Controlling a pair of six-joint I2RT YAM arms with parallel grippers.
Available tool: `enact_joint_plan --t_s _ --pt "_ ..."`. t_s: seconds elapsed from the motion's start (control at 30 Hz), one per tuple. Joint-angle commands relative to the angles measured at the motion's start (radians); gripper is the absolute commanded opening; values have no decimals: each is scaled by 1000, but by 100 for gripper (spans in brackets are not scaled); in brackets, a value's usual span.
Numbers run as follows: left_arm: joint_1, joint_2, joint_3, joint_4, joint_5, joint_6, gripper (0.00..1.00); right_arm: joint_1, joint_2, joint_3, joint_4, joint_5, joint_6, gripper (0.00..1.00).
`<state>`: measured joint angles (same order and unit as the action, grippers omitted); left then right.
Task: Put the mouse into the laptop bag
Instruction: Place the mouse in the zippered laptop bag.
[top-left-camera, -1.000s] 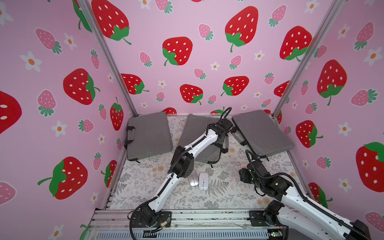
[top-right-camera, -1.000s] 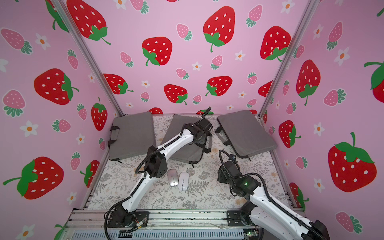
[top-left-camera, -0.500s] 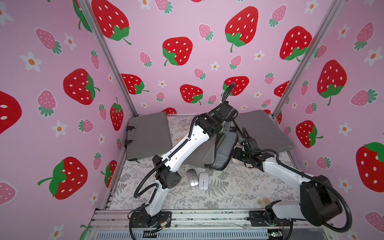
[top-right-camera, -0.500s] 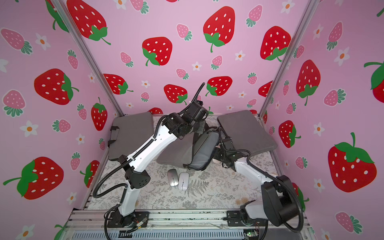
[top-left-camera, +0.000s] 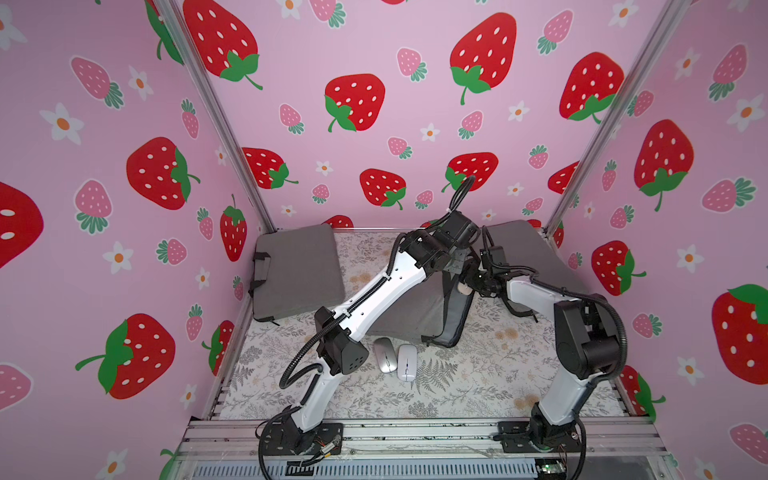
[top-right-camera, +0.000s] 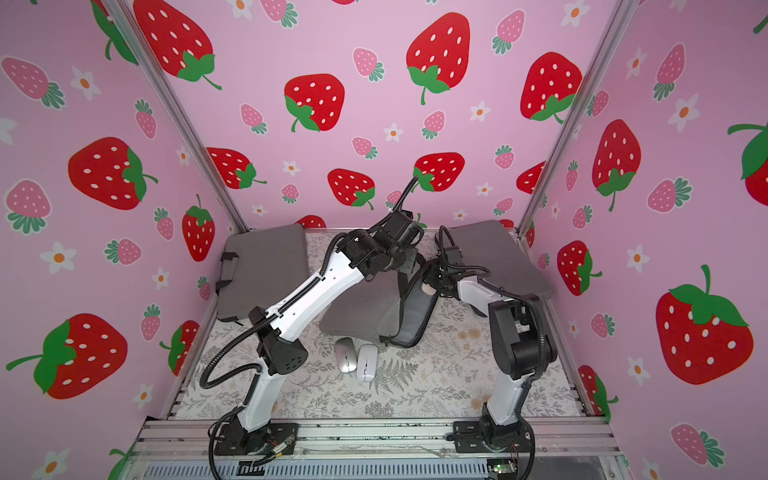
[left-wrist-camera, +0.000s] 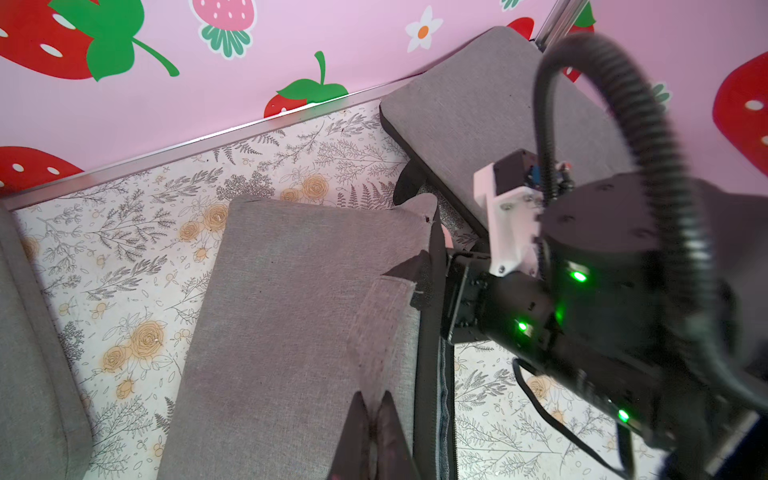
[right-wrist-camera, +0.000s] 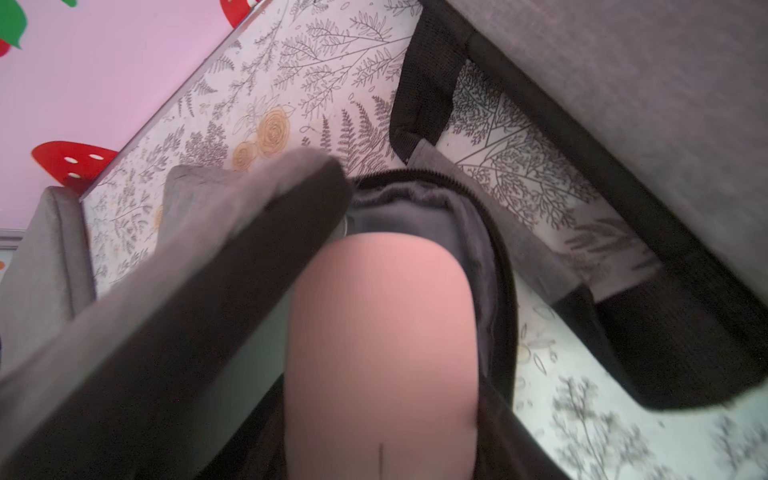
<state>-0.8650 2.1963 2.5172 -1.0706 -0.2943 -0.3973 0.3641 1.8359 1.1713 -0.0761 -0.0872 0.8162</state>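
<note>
Mouse (right-wrist-camera: 382, 353), pink, sits pinched in right jaws at laptop bag (left-wrist-camera: 291, 311) mouth; left jaws pinch flap (left-wrist-camera: 382, 324) up; zipper rim (right-wrist-camera: 415, 176) close beside.

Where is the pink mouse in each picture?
Top view: pink mouse at the lifted mouth of the middle laptop bag.
Top view: mouse in the same spot.
Left wrist: only a pink sliver past the bag's edge, probably it.
Right wrist: mouse big, blurry, right before the bag's opening.
Shared landmark: that bag's dark zipper rim.
</note>
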Motion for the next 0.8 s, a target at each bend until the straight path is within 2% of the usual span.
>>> enact_joint_plan --t_s 0.0,0.13,0.2,0.33,0.5,0.63,0.7,0.77 --pt "4 -18 14 26 -10 -16 0 -4 44 66 -34 -25 1 56" --pt "3 -30 -10 39 -2 -17 0 -4 80 96 -46 -13 -1 63" --pt "3 -36 -25 48 4 -17 0 -4 88 103 -54 -13 -2 74" --pt "3 -37 -34 52 5 -17 0 -4 75 101 -57 -14 -13 82" --pt "4 -30 -35 54 -1 -15 0 -5 5 53 -67 -7 -25 82" --pt "7 -9 -40 63 -14 -17 0 -15 -139 -57 -66 27 -39 81" --pt "20 12 -36 69 -18 -27 14 -29 -242 -144 -68 49 -40 80" --pt "47 41 -18 64 26 -50 15 -47 -340 -229 -69 60 -42 81"
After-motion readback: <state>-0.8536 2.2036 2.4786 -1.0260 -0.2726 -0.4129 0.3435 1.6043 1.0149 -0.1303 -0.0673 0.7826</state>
